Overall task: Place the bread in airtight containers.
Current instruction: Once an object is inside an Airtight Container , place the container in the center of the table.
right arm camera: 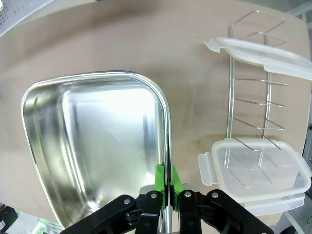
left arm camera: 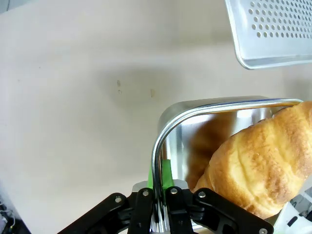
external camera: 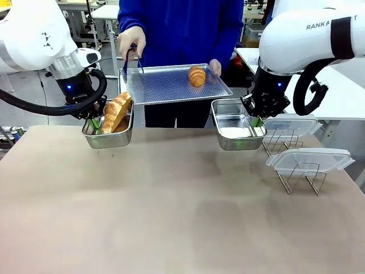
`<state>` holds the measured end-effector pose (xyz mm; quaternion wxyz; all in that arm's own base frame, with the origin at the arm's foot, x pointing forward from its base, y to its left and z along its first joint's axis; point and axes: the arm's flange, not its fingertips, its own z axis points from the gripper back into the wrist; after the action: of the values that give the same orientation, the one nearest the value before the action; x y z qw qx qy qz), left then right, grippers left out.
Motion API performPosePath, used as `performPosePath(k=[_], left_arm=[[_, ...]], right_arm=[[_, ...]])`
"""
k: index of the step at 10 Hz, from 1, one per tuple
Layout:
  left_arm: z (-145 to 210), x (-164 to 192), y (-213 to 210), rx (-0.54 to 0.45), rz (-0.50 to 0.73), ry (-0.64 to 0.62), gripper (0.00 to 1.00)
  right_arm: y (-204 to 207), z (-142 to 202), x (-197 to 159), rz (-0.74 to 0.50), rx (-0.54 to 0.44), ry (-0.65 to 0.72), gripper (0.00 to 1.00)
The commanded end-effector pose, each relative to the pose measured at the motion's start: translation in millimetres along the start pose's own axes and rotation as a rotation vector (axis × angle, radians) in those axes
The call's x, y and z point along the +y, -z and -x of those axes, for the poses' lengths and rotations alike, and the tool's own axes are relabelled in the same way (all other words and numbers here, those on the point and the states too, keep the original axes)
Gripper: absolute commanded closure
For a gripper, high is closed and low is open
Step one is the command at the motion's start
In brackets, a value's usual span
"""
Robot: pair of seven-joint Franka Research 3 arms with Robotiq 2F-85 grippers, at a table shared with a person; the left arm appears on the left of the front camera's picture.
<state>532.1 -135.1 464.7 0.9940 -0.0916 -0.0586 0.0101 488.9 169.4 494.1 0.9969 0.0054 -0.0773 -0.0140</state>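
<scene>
The beige table [external camera: 171,217] spreads across the front view. At its far side a person in a blue top [external camera: 182,28] holds a flat perforated metal tray [external camera: 165,85] above the edge. One hand [external camera: 215,67] holds the tray's corner at picture right. The other hand [external camera: 131,40] holds blue-handled tongs [external camera: 135,60] at the corner at picture left.

At the right, two clear plastic clip lids [external camera: 291,124] [external camera: 311,158] rest on a wire rack [external camera: 302,177].

Two shallow steel containers with rounded corners hang near the table's far edge, well apart. The left gripper [external camera: 94,123] has its green-padded fingers [left arm camera: 167,174] clamped on the side wall of the left container [external camera: 108,141]. The right gripper [external camera: 258,121] pinches the rim of the right container [external camera: 239,145] in the same way, and the wrist view shows that box's shiny floor bare. Both boxes are held clear of the table.

One croissant [external camera: 116,112], golden-brown with a ridged, layered crust, leans tilted inside the left container, its upper end above the rim. In the left wrist view its crust reflects in the steel wall. The second croissant [external camera: 197,75], smaller in view and rounder, lies on the tray near its right end.
</scene>
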Motion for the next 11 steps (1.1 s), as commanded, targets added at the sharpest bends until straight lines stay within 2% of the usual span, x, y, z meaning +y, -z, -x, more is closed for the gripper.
performPosePath(k=[1, 4, 7, 11], left_arm=[[-0.2, 0.5, -4.1, -0.009, 0.003, -0.003, 0.99], [0.0, 0.0, 0.0, 0.000, 0.000, 0.000, 0.97], [22.5, 27.6, 13.9, 0.037, -0.030, -0.012, 0.97], [40.3, 47.8, 70.5, 0.034, -0.102, 0.028, 0.97]], right_arm=[[-3.0, -0.8, 0.0, 0.012, -0.011, 0.014, 1.00], [-3.0, -0.8, 0.0, 0.012, -0.011, 0.014, 1.00], [-3.0, -0.8, 0.0, 0.012, -0.011, 0.014, 1.00], [-3.0, -0.8, 0.0, 0.012, -0.011, 0.014, 1.00]])
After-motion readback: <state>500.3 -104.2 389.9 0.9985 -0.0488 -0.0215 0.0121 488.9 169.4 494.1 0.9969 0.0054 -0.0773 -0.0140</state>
